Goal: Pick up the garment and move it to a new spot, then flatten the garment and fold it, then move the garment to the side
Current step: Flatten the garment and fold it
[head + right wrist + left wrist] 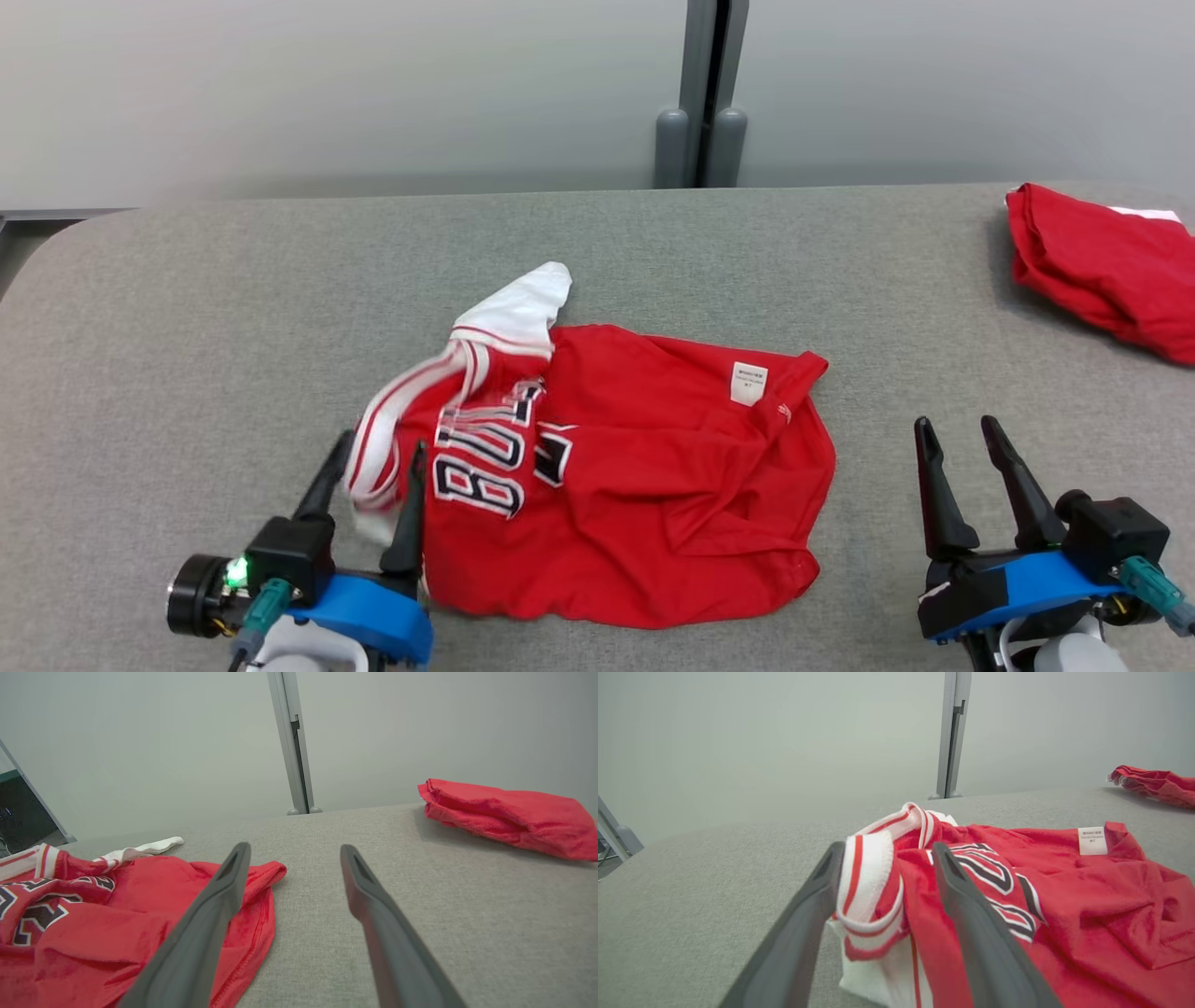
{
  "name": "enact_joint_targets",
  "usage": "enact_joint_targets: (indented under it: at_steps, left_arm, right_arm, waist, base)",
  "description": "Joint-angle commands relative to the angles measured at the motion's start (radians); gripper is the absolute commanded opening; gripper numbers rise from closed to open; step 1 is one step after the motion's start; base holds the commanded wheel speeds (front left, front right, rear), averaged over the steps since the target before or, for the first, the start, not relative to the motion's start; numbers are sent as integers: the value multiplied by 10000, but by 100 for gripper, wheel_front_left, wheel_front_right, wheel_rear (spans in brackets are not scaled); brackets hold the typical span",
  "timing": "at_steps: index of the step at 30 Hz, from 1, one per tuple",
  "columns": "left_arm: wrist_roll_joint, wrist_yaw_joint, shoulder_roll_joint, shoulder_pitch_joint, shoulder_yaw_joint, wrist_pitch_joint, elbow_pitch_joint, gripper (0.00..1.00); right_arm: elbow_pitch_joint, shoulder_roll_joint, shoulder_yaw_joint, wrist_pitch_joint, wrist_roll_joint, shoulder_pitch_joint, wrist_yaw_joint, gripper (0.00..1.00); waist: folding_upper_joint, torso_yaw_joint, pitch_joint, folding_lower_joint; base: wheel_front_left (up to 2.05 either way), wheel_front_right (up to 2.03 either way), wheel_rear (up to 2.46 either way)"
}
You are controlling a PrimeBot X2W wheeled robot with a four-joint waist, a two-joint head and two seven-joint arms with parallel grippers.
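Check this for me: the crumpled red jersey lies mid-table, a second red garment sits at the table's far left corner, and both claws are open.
Not quite. The second red garment sits at the far right corner of the table, not the left; the head view shows it. The rest holds: the crumpled red jersey lies mid-table and the left claw and right claw are open.

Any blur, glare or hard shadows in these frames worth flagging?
Head view: even light, no glare; the jersey's striped trim by the left gripper is smeared. Left wrist view: near fingers soft. Right wrist view: a soft shadow beside the folded red garment.
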Motion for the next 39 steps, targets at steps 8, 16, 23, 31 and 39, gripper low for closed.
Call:
enact_joint_targets:
  at_steps: [8,16,23,31,39]
  left_arm:
    - [-206,358,-98,-380,531,-513,-296,100]
    - [-88,708,-153,-17,1321,-597,-899,100]
    - [174,845,-290,566,2109,-603,-1199,100]
    - [497,638,-497,787,2384,-604,-1276,100]
    - [715,436,-709,639,2461,-605,-1300,100]
  right_arm:
    - [13,-155,-97,-34,69,-97,3,100]
    - [-23,-123,-174,-34,57,114,3,100]
    - [-51,-88,-296,-34,-6,236,3,100]
    - [227,-129,-128,-16,-72,147,3,100]
    - [621,-179,839,375,-288,-798,3,100]
  waist:
    - [0,-242,-93,0]
    - [0,-371,-218,0]
    - [0,-375,-208,0]
    - [0,-217,-254,0]
    - [0,33,-241,0]
  base:
    - [0,0,0]
    - [0,0,0]
    - [0,0,0]
    - [0,0,0]
    - [0,0,0]
